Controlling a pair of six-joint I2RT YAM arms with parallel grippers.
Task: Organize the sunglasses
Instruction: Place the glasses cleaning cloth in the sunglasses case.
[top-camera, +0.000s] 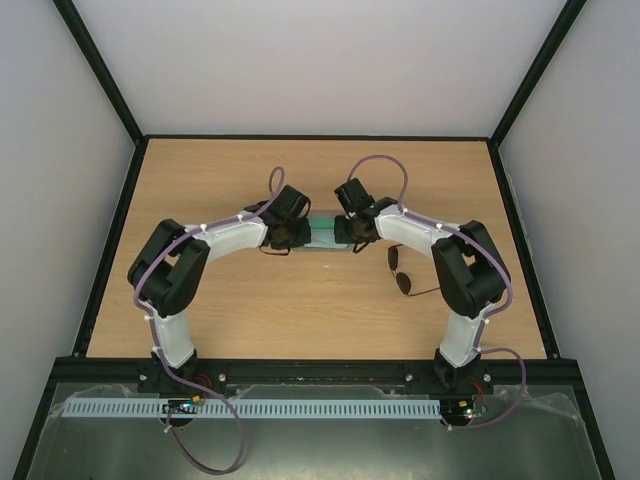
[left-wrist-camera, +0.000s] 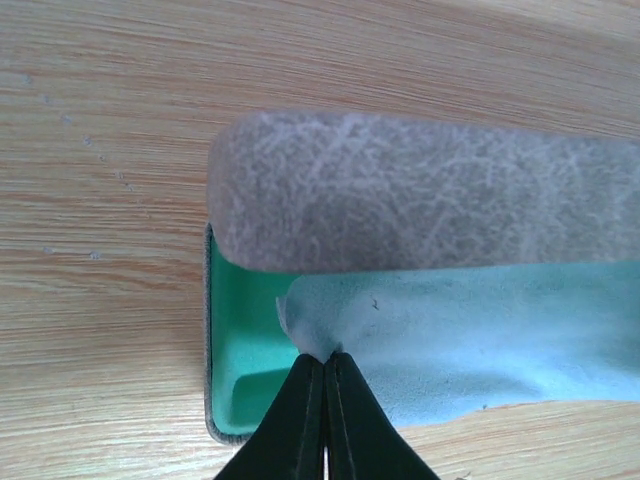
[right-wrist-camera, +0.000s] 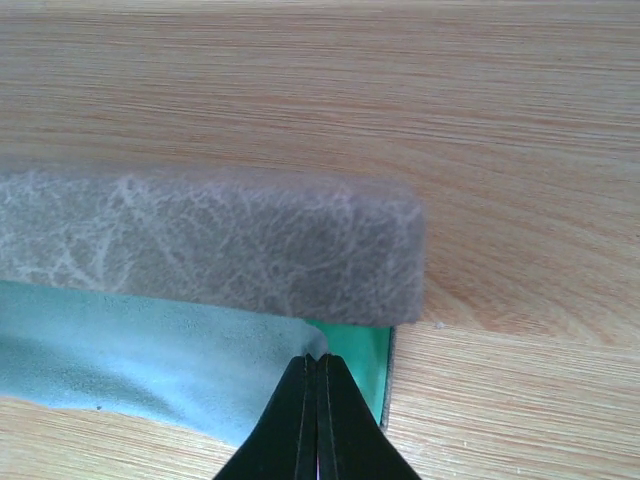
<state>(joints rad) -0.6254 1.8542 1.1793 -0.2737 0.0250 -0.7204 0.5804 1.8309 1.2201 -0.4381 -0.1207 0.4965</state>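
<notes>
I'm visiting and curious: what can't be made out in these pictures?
Left wrist view: the case runs off the right edge; the cloth hides most of its floor.
Right wrist view: the case runs off the left edge.
Top view: the left gripper and right gripper cover most of the case; the sunglasses are too small for detail.

I had both arms bowed outward at the elbows, forearms angled in toward each other. My left arm rose from its base and swung right; my right arm mirrored it, swinging left. The wrists were tipped down and faced each other, near but apart. The left pincer was pressed together, its tips nipping one corner of the light blue cloth. The right pincer was clamped just as tight on the cloth's other end.
</notes>
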